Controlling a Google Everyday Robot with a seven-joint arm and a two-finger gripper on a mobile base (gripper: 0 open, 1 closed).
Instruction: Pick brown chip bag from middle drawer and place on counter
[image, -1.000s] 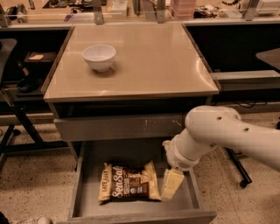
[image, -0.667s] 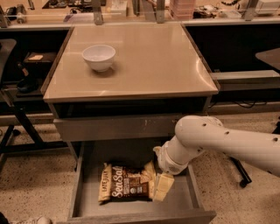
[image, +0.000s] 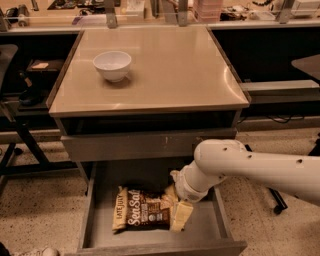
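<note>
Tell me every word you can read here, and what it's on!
"Sea Salt": white script on the brown chip bag in the middle drawer.
"LATE JULY": on the bag's tan left end.
Small round marks on the bag: too small to read.
The gripper, at the bag's right end, shows no text.

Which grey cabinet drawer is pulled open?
The lower, shallow grey metal drawer, holding the dark brown chip bag; the tool is down at the bag's right end. The scratched grey face above is shut.
</note>
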